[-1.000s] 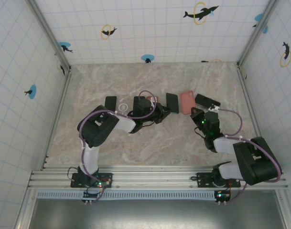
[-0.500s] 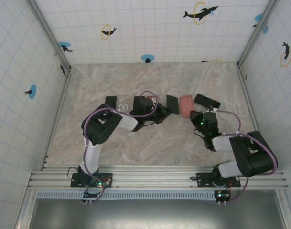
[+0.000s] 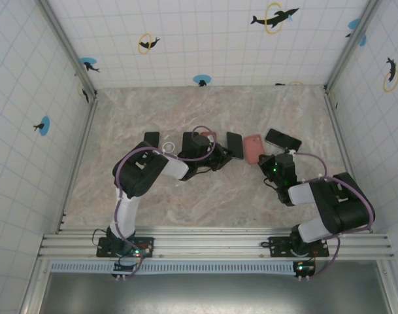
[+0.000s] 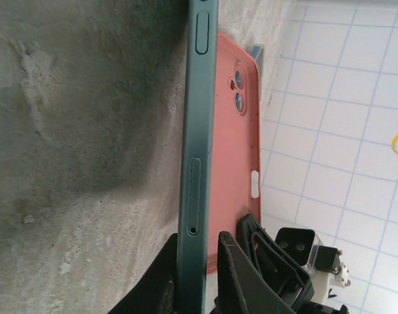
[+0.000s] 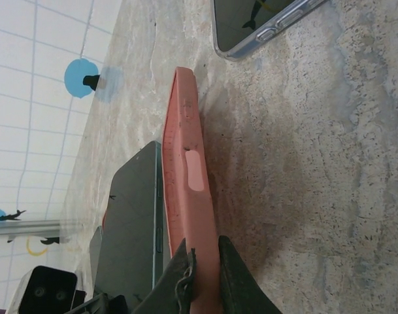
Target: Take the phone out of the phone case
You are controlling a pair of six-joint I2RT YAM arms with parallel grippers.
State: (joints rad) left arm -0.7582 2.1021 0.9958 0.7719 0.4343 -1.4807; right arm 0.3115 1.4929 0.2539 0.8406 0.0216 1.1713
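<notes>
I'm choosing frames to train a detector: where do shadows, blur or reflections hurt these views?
Top external: even light, with only soft shadows on the table. Left wrist: a heavy shadow darkens the marble beside the dark phone. Right wrist: the pink case shades the marble next to it, and a reflection sits on the clear-cased phone.

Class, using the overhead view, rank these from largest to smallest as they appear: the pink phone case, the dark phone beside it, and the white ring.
1 and 2, tied: the pink phone case and the dark phone look about alike, so I won't rank them.
3: the white ring, clearly smallest.
</notes>
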